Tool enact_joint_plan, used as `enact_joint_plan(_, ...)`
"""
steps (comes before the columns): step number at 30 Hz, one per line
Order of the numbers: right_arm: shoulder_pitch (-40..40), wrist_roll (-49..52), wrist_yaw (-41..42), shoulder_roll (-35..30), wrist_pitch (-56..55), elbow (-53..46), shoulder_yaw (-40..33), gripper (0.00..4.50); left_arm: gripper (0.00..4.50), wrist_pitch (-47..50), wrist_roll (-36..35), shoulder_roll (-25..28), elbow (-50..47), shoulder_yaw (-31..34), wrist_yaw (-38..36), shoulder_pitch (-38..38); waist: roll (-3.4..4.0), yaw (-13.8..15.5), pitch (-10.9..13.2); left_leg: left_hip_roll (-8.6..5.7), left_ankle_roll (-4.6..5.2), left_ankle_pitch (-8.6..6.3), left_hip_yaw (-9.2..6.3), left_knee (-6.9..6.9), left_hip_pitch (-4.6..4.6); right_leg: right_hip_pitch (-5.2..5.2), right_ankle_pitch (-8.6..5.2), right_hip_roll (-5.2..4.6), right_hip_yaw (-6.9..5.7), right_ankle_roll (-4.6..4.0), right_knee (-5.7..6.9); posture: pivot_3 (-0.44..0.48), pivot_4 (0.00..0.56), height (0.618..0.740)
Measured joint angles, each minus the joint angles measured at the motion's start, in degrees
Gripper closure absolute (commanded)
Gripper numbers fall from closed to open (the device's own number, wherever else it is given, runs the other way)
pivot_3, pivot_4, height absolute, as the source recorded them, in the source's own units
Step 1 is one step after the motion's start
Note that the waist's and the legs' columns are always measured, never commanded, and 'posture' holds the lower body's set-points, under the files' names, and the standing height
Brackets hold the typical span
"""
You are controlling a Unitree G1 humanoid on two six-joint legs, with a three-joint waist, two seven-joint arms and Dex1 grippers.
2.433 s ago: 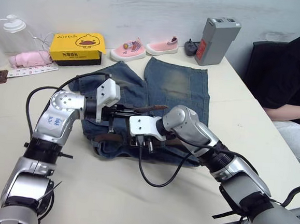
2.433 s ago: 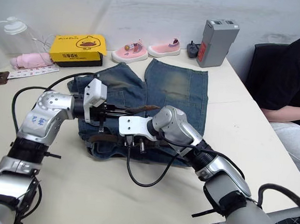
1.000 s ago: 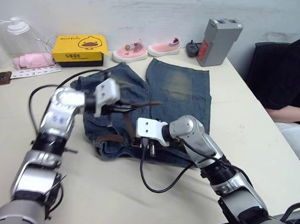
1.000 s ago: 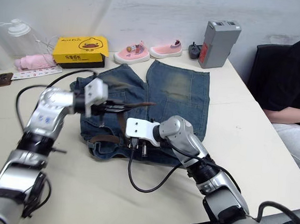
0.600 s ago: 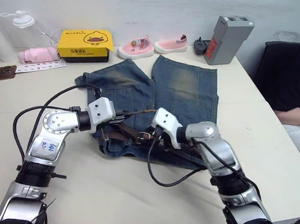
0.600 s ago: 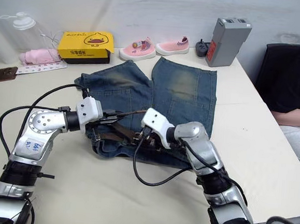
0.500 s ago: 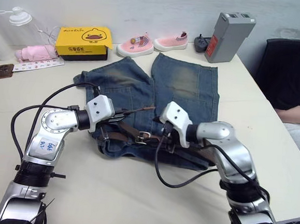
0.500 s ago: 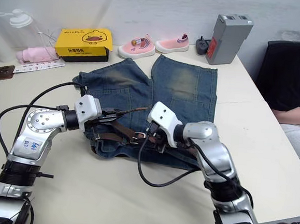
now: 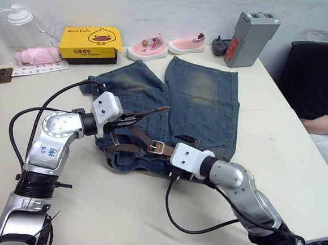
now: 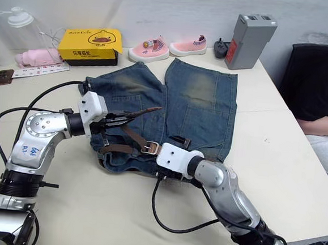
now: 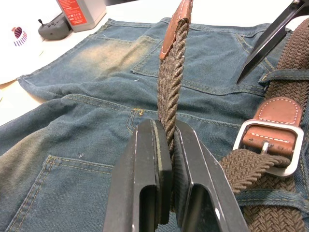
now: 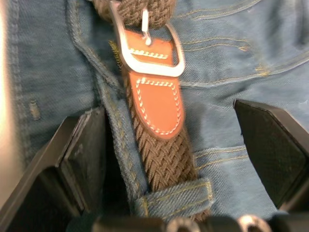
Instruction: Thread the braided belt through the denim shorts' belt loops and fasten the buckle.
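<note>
Here the left gripper [image 11: 164, 145] pinches the braided belt [image 11: 170, 92] near its tan tip, above the denim shorts [image 9: 203, 97]; the right gripper [image 12: 169, 140] hangs open over the buckle [image 12: 147, 50]. A hard pull could unseat the prong.

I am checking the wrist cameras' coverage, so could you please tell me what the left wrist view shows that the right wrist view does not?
The left wrist view alone shows the left claw shut on the braided belt below its tan leather tip, plus a grey box. The right wrist view alone shows the right claw open, astride a belt loop that the belt passes under. Both show the buckle and the denim shorts.
</note>
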Motion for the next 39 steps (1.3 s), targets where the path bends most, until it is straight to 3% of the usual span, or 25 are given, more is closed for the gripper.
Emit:
enact_joint_plan(1, 0.22, -1.38, -0.59, -0.15, -0.91, 0.26, 0.86, 0.13, 4.50, 0.10, -0.07, -0.01, 0.00, 0.00, 0.01, 0.00, -0.01, 0.01, 0.00, 0.00, 0.00, 0.00, 0.00, 0.01, 0.00, 0.00, 0.00, 0.00, 0.00, 0.00, 0.01, 0.000, 0.150, 0.698)
enact_joint_plan(4, 1.08, -3.01, -1.73, 0.15, -2.46, 0.54, 1.62, 0.92, 4.50, 0.15, -0.10, -0.01, 0.01, -0.02, 0.02, -0.01, -0.01, -0.03, 0.01, 0.00, 0.00, 0.00, 0.02, 0.01, 0.00, 0.00, 0.00, 0.00, 0.01, 0.00, 0.01, 0.000, 0.150, 0.698)
enact_joint_plan(8, 1.09, -3.58, -2.24, 1.52, -2.63, 0.81, 1.57, 2.52, 4.50, 0.18, -0.10, -0.01, 0.01, -0.03, 0.07, -0.04, -0.02, 0.00, 0.01, 0.01, 0.00, 0.01, 0.02, 0.02, 0.00, 0.00, 0.00, 0.01, 0.01, 0.00, 0.02, 0.000, 0.150, 0.698)
enact_joint_plan(10, 1.08, -4.01, -2.28, 2.25, -2.57, 1.57, 1.56, 3.61, 4.50, 0.36, -0.10, -0.01, 0.00, -0.03, 0.12, -0.04, -0.02, 0.01, 0.01, 0.01, 0.01, 0.01, 0.02, 0.04, 0.00, 0.01, 0.00, 0.01, 0.01, 0.00, 0.02, 0.000, 0.150, 0.698)
enact_joint_plan(12, 1.08, -4.37, -2.48, 2.63, -2.48, 1.99, 1.55, 4.02, 4.50, 0.51, -0.10, -0.01, 0.00, -0.03, 0.17, -0.04, -0.02, 0.01, 0.01, 0.01, 0.01, 0.01, 0.02, 0.04, 0.00, 0.01, 0.00, 0.01, 0.01, 0.00, 0.03, 0.000, 0.150, 0.698)
enact_joint_plan(13, 1.04, -4.82, -2.81, 3.16, -2.46, 2.40, 1.50, 4.44, 4.50, 0.55, -0.09, 0.00, 0.00, -0.04, 0.17, -0.03, -0.02, -0.02, 0.01, 0.01, 0.01, 0.01, 0.02, 0.04, 0.00, 0.01, 0.00, 0.01, 0.01, 0.00, 0.04, 0.000, 0.150, 0.698)
enact_joint_plan(18, -0.01, -5.90, -4.26, 4.57, -2.55, 3.26, 1.17, 4.49, 4.50, 0.10, 1.39, 1.95, -0.35, -1.37, -0.23, 0.52, -0.02, -0.11, 0.01, 0.01, 0.00, 0.01, 0.03, 0.05, 0.01, 0.00, 0.00, 0.02, 0.04, 0.00, 0.07, 0.000, 0.150, 0.698)
enact_joint_plan(23, -2.11, -8.03, -5.60, 4.79, -4.28, 4.79, 0.83, 4.49, 4.50, -3.36, 7.34, 5.76, 0.40, -5.93, -1.70, 2.26, -0.03, 0.00, 0.02, 0.01, 0.01, 0.01, 0.04, 0.07, 0.00, -0.01, 0.00, 0.02, 0.04, 0.00, 0.09, 0.000, 0.150, 0.698)
enact_joint_plan(39, -2.02, -9.57, -5.65, 5.18, -6.18, 5.43, 0.82, 4.49, 4.50, -5.70, 8.66, 7.46, 3.38, -6.94, -4.46, -0.12, -0.03, -0.03, 0.02, 0.01, 0.01, 0.01, 0.05, 0.10, 0.00, -0.02, 0.00, 0.02, 0.05, 0.00, 0.13, 0.000, 0.150, 0.698)
